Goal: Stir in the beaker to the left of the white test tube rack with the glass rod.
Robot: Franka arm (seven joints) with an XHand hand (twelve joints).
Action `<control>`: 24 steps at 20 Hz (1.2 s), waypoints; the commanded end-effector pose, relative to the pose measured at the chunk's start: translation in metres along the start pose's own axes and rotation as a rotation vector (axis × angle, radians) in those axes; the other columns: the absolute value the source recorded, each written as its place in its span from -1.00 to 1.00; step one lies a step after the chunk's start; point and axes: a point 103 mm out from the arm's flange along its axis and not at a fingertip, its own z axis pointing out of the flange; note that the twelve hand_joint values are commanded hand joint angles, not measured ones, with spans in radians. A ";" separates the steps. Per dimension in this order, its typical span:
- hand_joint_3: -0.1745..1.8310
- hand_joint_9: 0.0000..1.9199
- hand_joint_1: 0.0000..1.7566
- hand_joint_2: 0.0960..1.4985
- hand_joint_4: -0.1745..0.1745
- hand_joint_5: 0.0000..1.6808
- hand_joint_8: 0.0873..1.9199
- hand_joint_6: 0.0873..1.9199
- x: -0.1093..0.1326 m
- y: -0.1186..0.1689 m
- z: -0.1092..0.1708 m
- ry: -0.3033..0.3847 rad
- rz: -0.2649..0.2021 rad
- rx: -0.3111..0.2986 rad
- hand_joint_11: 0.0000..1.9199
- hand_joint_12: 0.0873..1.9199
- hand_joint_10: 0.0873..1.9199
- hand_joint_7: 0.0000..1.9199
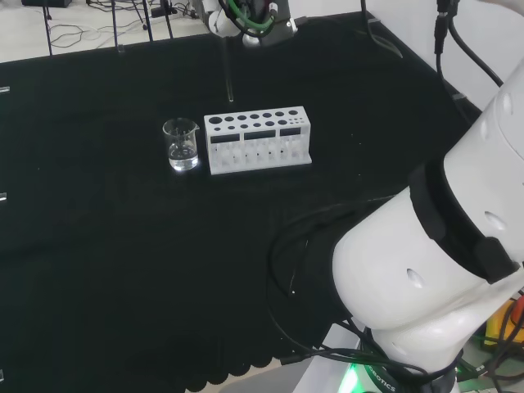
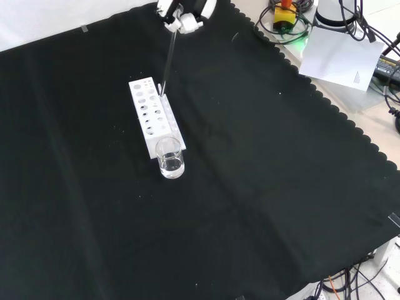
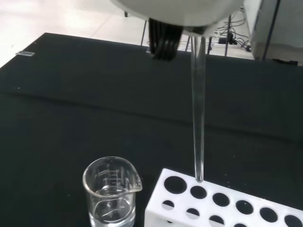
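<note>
A small clear glass beaker (image 1: 181, 145) with a little clear liquid stands on the black cloth just left of the white test tube rack (image 1: 258, 140) in the head view. In the front view the beaker (image 2: 170, 158) stands at the rack's (image 2: 154, 117) near end. The hand (image 2: 184, 14) hangs at the top of the front view, shut on a glass rod (image 2: 167, 61) that points down. The hand (image 1: 250, 20) is also at the head view's top, above the rack. In the wrist view the rod (image 3: 198, 109) ends just above the rack (image 3: 222, 203), beside the beaker (image 3: 112, 193).
The arm's big white links (image 1: 442, 246) fill the right of the head view. Cables and equipment (image 2: 294, 19) lie beyond the cloth's scalloped edge at the front view's upper right. Black cloth (image 2: 262, 187) spreads wide around the beaker and rack.
</note>
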 end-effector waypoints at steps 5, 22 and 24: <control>0.07 0.50 0.46 -0.14 -1.00 0.10 0.47 0.13 0.027 0.004 -0.001 0.011 -0.079 -0.011 0.63 -0.12 0.15 0.09; 0.04 0.50 0.46 -0.12 -1.00 0.09 0.46 0.13 0.074 0.048 0.021 0.055 -0.165 -0.021 0.63 -0.11 0.14 0.10; 0.04 0.50 0.46 -0.12 -1.00 0.09 0.46 0.13 0.076 0.053 0.027 0.054 -0.179 -0.021 0.63 -0.11 0.14 0.10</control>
